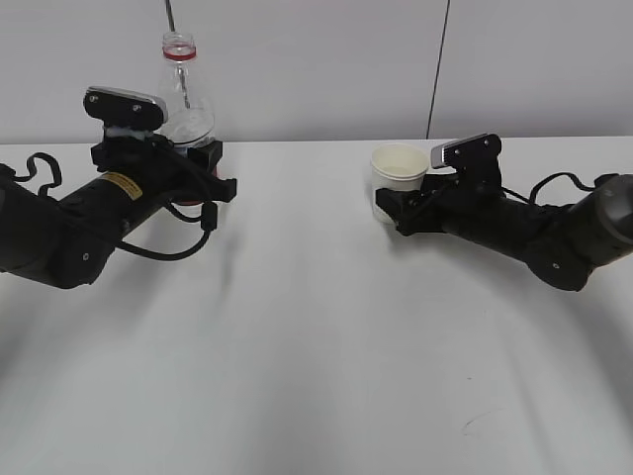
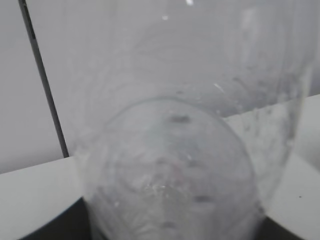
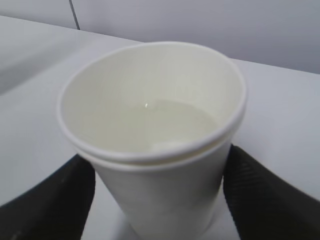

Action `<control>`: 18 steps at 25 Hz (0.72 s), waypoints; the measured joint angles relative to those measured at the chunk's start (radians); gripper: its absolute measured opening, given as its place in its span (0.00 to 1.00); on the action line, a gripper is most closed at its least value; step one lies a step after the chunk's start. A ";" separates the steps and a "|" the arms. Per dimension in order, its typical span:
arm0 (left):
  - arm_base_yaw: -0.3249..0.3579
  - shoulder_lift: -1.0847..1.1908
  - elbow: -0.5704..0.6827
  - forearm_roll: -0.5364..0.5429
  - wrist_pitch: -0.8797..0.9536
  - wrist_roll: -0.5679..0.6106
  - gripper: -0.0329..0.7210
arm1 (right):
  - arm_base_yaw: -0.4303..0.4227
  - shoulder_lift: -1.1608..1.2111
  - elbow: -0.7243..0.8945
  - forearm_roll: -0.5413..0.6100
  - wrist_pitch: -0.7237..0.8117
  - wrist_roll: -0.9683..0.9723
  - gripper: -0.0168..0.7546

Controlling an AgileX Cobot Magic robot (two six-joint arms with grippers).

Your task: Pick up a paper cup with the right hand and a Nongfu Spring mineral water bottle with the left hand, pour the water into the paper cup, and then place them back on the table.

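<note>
Already holding water [image 3: 170, 120], the cup [image 1: 398, 178] stands upright at centre right, the right hand [image 1: 407, 210] clamped round it; farther back, upper left, the left hand [image 1: 203, 168] grips the uncapped bottle [image 1: 184, 94] upright, both low over the table [image 1: 316, 356].

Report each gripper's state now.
Left gripper: shut on the clear plastic water bottle.
Right gripper: shut on the cream-white paper cup.

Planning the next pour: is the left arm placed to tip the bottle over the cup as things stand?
Probably not yet. The left end effector grips the bottle far left of the paper cup, with open table between them; nothing blocks closing in.
</note>
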 joint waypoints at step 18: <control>0.000 0.000 0.000 0.000 0.000 0.000 0.44 | -0.001 0.000 0.000 -0.032 0.006 0.045 0.79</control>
